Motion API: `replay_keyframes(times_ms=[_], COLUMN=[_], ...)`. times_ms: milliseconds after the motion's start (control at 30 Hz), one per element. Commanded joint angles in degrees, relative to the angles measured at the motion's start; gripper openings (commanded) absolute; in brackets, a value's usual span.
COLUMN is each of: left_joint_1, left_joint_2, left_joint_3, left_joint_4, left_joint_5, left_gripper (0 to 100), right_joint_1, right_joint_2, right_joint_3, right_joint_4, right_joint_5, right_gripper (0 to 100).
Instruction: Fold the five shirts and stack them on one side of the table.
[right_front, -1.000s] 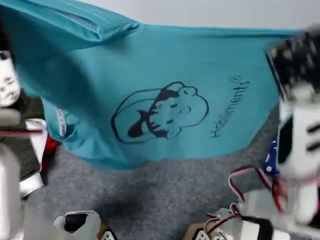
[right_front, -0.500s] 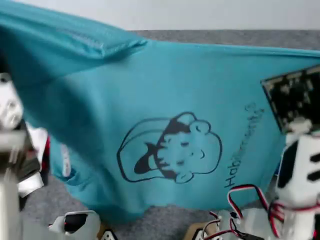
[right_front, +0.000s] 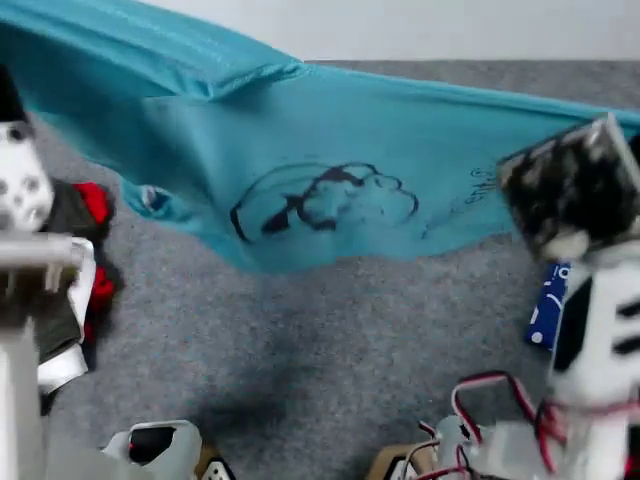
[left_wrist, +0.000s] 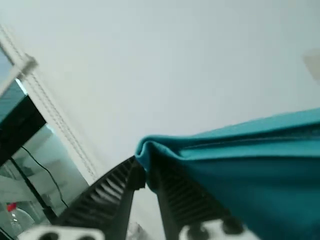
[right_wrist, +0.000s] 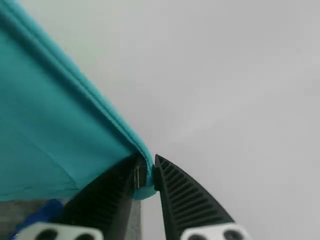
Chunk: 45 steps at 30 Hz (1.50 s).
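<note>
Teal shirt (right_front: 330, 130) aloft, pinched by left gripper (left_wrist: 146, 177) and right gripper (right_wrist: 152, 169), clothes pile (right_front: 75, 215) nearby

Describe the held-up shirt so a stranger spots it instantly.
Above the grey table, a shirt hangs stretched between the left tool and right tool. It is teal with a black cartoon drawing, unlike the red, dark and white clothes heaped at the table's edge.

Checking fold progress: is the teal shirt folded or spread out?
Spread out: the teal shirt hangs stretched between the left gripper and the right gripper, print showing.
</note>
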Motion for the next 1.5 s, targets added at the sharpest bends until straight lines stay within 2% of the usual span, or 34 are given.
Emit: replay_keyframes(times_ms=[0, 267, 400, 600, 733, 933, 1067, 1167, 1467], left_joint_1=[-0.53, -0.53, -0.53, -0.18, -0.09, 0.00, 0.00, 0.35, 2.20], left_joint_2=[-0.18, 0.44, 2.81, 9.85, 18.02, 34.20, 46.59, 55.38, 78.42], left_joint_3=[-6.55, -10.86, -5.49, 9.36, 21.05, 29.05, 25.98, 19.74, -14.37], left_joint_4=[3.60, 7.21, 6.95, 6.59, -0.35, -18.02, -28.13, -32.44, -34.29], left_joint_5=[-2.46, -6.95, -7.12, -9.58, -10.20, -10.20, -10.20, -10.20, -10.20], left_gripper=[0, 0, 0, 0, 0, 0, 0, 0, 0], right_joint_1=[1.27, 1.27, 0.40, -5.85, -10.07, -10.95, -10.95, -10.95, -14.29], right_joint_2=[-3.74, -5.05, -2.07, 7.08, 16.66, 33.45, 42.07, 47.34, 52.09], right_joint_3=[0.44, 3.34, 9.58, 20.66, 26.73, 28.04, 27.96, 27.96, 27.78], right_joint_4=[2.15, 2.07, 1.10, 0.48, -1.71, -16.13, -27.21, -37.05, -61.32], right_joint_5=[3.16, 5.10, 4.75, 4.84, 4.84, 4.84, 4.84, 4.84, 5.10], right_gripper=[1.3, 1.3, 1.3, 1.2, 1.2, 1.2, 1.2, 1.2, 1.2])
